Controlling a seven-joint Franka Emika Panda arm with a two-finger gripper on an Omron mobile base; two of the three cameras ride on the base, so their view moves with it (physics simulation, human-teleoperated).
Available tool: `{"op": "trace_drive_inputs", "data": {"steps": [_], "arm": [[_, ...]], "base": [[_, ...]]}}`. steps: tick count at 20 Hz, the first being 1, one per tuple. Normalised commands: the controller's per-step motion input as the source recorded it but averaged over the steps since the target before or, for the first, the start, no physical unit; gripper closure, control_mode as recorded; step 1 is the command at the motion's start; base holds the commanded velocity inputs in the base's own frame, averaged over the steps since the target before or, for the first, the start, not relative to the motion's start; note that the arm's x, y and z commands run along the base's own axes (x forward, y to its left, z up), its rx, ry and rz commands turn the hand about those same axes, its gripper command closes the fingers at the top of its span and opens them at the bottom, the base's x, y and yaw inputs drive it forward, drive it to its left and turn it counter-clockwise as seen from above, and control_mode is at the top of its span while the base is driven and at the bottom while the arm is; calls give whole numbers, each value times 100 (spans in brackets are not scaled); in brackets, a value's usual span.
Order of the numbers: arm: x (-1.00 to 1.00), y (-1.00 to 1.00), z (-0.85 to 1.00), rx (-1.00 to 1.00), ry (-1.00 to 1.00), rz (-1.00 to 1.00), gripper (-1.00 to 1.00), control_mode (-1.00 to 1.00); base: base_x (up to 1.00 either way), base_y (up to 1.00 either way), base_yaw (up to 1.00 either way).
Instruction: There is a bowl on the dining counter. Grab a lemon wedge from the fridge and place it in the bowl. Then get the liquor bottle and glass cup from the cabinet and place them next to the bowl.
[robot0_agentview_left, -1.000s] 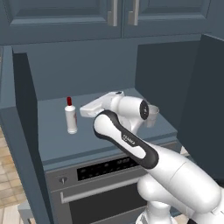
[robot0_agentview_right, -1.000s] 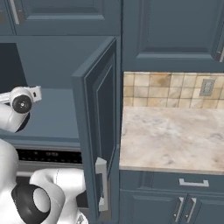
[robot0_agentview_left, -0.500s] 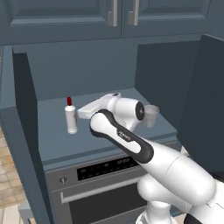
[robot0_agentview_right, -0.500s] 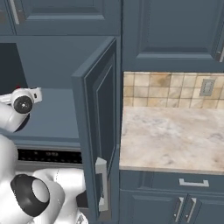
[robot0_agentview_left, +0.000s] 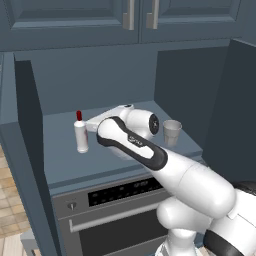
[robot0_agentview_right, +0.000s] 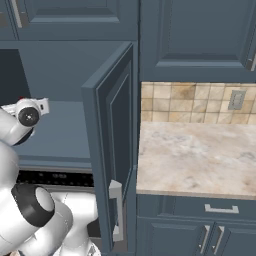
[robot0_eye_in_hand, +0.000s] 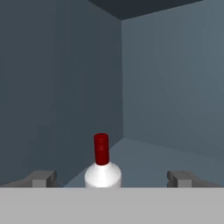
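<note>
The liquor bottle (robot0_agentview_left: 81, 136), white with a red cap, stands upright on the left of the open cabinet's shelf (robot0_agentview_left: 55, 160). My gripper (robot0_agentview_left: 89, 125) reaches in sideways from the right, level with the bottle's neck and just short of it. In the hand view the liquor bottle (robot0_eye_in_hand: 102, 168) is straight ahead between the two spread fingertips (robot0_eye_in_hand: 42, 179), a little left of centre, and the gripper (robot0_eye_in_hand: 113, 180) is open with nothing touching it. The glass cup (robot0_agentview_left: 172, 132) stands upright on the same shelf, to the right behind my wrist.
The cabinet's doors are swung open: a left door (robot0_agentview_left: 27, 150) and a right door (robot0_agentview_right: 112, 140) flank the shelf. An oven front (robot0_agentview_left: 115, 205) lies below. A marble counter (robot0_agentview_right: 195, 160) with a tiled backsplash extends to the right.
The hand has slid left along the shelf toward the bottle. The glass cup, hidden behind the wrist before, now shows clear of it. The jaws stayed wide.
</note>
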Motion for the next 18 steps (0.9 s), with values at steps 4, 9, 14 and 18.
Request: {"op": "trace_drive_inputs", "data": {"steps": [4, 9, 14, 18], "arm": [[19, 13, -4, 3, 0, 0, -100, -100], [3, 26, -10, 0, 0, 1, -100, -100], [1, 13, -5, 0, 0, 0, -100, -100], [0, 0, 0, 0, 0, 0, -100, -100]], "base": [[0, 0, 0], [0, 0, 0], [0, 0, 0], [0, 0, 0]]}}
